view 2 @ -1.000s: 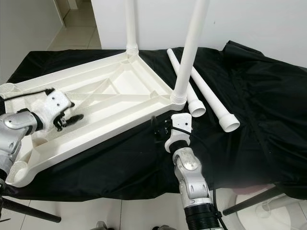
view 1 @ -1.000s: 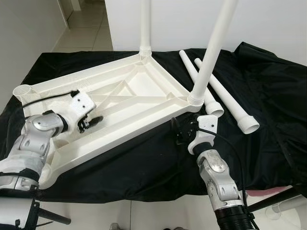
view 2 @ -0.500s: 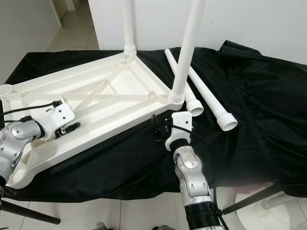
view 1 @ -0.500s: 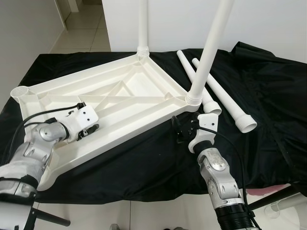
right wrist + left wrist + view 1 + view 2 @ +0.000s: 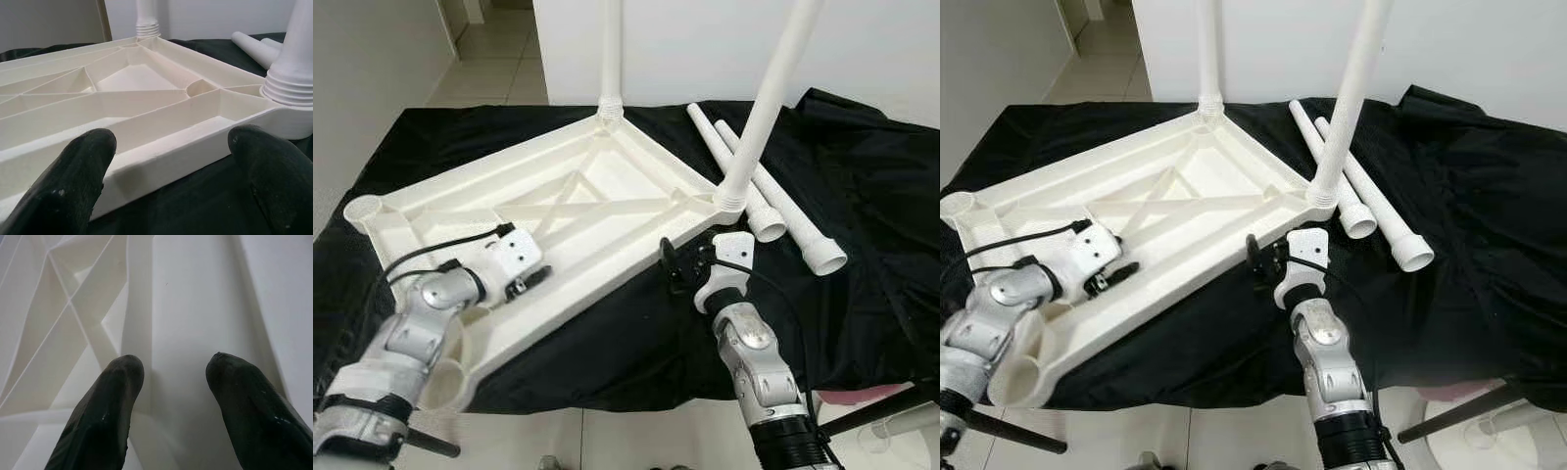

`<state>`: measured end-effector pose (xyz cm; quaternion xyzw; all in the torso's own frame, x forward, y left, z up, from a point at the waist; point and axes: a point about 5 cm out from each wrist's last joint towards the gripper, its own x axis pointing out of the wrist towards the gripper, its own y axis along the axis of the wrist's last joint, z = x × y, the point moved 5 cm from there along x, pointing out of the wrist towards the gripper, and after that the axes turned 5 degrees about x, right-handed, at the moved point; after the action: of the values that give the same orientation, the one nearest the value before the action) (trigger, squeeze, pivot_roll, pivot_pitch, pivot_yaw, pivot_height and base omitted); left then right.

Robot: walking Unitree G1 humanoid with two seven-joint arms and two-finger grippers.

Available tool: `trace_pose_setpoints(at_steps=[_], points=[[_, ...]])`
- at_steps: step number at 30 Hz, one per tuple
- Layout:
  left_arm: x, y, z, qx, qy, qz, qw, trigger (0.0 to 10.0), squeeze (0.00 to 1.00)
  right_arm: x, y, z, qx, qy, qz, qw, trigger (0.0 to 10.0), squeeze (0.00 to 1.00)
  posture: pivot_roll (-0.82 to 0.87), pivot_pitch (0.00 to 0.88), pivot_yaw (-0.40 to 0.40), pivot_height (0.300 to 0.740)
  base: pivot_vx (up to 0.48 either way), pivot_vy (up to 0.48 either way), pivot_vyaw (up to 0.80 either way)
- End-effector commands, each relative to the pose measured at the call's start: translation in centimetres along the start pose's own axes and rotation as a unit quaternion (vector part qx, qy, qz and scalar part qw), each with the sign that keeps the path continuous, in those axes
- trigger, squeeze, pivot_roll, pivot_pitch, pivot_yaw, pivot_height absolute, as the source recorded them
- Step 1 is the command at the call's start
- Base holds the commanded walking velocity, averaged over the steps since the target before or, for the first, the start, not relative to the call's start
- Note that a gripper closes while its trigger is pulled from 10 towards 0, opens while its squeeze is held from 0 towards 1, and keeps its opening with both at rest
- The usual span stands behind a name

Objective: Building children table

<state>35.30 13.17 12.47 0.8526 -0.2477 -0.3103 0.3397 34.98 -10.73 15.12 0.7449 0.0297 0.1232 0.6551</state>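
Since a second earlier, the left gripper (image 5: 530,284) had dragged the upturned tabletop (image 5: 607,181) slightly round on the cloth, fingers (image 5: 105,401) parted, holding nothing. Right gripper (image 5: 675,266) waited wide open beside the near edge. Two legs (image 5: 773,98) stood fitted; two spare legs (image 5: 783,211) lay on the cloth (image 5: 862,196). Fetching one looked next.

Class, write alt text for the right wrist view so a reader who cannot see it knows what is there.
Two black fingers of the right claw, spread open, face the side rim of an upside-down white plastic tabletop on black cloth. Two white legs stand screwed into its corners, and loose legs lie beyond.
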Motion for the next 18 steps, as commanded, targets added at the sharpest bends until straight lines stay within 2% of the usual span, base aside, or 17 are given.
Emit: trace_pose_setpoints(at_steps=[1, 4, 5, 6, 7, 8, 9, 12, 18], points=[[0.3, -0.2, 3.7, -0.004, -0.122, 0.001, 0.992, 10.0, 0.00, 0.0, -0.3, 0.0, 0.002, -0.001, -0.002, 1.000, 10.0, 0.00, -0.05, 0.095, 0.030, 0.740, 0.000, 0.000, 0.00], [0.4, -0.3, 3.1, 0.006, -0.105, -0.003, 0.994, 10.0, 0.00, 0.0, -0.3, -0.1, 0.002, 0.001, -0.003, 1.000, 10.0, 0.00, -0.05, 0.095, 0.030, 0.740, 0.000, 0.000, 0.00], [0.4, -0.7, 1.9, 0.004, -0.077, -0.015, 0.997, 10.0, 0.00, -0.1, -0.3, -0.1, 0.002, 0.001, -0.003, 1.000, 10.0, 0.00, -0.05, 0.095, 0.030, 0.740, 0.000, 0.000, 0.00], [0.4, -0.7, 1.9, 0.004, -0.077, -0.015, 0.997, 10.0, 0.00, -0.1, -0.3, -0.1, 0.002, 0.001, -0.003, 1.000, 10.0, 0.00, -0.05, 0.095, 0.030, 0.740, 0.000, 0.000, 0.00], [0.3, -0.9, 0.8, 0.004, -0.052, -0.023, 0.998, 10.0, 0.00, -0.1, -0.3, 0.0, 0.002, 0.001, -0.004, 1.000, 10.0, 0.00, -0.05, 0.095, 0.030, 0.740, 0.000, 0.000, 0.00], [0.3, -0.9, 0.8, 0.004, -0.052, -0.023, 0.998, 10.0, 0.00, -0.1, -0.3, 0.0, 0.002, 0.001, -0.004, 1.000, 10.0, 0.00, -0.05, 0.095, 0.030, 0.740, 0.000, 0.000, 0.00], [0.3, -1.1, 0.1, 0.004, -0.035, -0.029, 0.999, 10.0, 0.00, -0.1, -0.3, 0.0, 0.002, 0.001, -0.003, 1.000, 10.0, 0.00, -0.05, 0.095, 0.030, 0.740, 0.000, 0.000, 0.00], [-0.3, -0.6, -2.5, -0.003, 0.012, -0.018, 1.000, 10.0, 0.00, -0.2, -0.4, -0.1, 0.001, 0.003, -0.004, 1.000, 10.0, 0.00, -0.06, 0.095, 0.029, 0.740, 0.000, 0.000, 0.00], [-0.9, -0.2, -3.7, 0.005, 0.021, -0.007, 1.000, 10.0, 0.00, -0.2, -0.4, -0.1, -0.001, 0.005, -0.006, 1.000, 10.0, 0.00, -0.06, 0.094, 0.026, 0.740, 0.000, 0.000, 0.00]])
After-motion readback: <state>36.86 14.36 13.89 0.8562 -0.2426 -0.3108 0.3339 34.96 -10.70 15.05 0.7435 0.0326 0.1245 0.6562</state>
